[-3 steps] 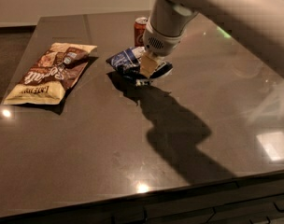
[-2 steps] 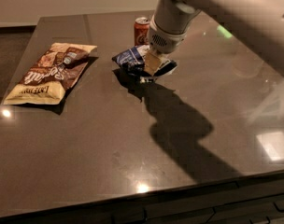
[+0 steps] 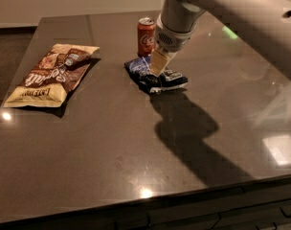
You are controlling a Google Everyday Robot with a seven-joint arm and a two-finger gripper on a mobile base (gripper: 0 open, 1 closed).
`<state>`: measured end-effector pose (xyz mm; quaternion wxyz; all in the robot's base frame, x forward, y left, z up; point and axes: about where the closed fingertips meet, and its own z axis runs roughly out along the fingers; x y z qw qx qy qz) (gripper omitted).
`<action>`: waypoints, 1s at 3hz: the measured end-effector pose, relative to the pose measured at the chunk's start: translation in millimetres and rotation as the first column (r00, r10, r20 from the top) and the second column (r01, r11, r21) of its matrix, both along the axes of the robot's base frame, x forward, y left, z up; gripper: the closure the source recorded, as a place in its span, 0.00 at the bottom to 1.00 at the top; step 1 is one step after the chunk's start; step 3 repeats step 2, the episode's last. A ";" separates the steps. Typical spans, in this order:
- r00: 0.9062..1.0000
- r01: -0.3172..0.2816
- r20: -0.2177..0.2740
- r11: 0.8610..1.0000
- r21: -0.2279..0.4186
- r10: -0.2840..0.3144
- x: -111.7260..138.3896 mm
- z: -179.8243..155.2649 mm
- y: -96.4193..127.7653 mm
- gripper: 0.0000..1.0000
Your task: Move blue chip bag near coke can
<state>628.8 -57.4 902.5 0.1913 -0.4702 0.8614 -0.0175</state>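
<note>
The blue chip bag point(image 3: 157, 76), crumpled dark navy foil with white print, sits low on the dark table, just in front of and slightly right of the coke can point(image 3: 146, 36). The can is red with a silver top and stands upright at the back middle. My gripper point(image 3: 157, 63) comes down from the upper right on a white arm. Its beige fingers point(image 3: 159, 60) are opening at the top of the bag. The bag's upper middle is hidden behind the fingers. A small gap separates the bag from the can.
A larger brown-and-yellow snack bag point(image 3: 52, 74) lies flat at the left of the table point(image 3: 112, 147). The arm's shadow falls across the table's right middle. The table's front edge runs along the bottom, and its left edge is near the snack bag.
My gripper has carried the blue chip bag a little to the right and lower, to a spot just in front of the coke can. The can and the brown snack bag have not moved.
</note>
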 end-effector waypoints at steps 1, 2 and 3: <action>1.000 -0.002 -0.001 1.000 -0.001 0.002 -0.4 -0.5 0.6 0.00; 1.000 -0.002 -0.001 1.000 -0.001 0.002 -0.4 -0.5 0.6 0.00; 1.000 -0.002 -0.001 1.000 -0.001 0.002 -0.4 -0.5 0.6 0.00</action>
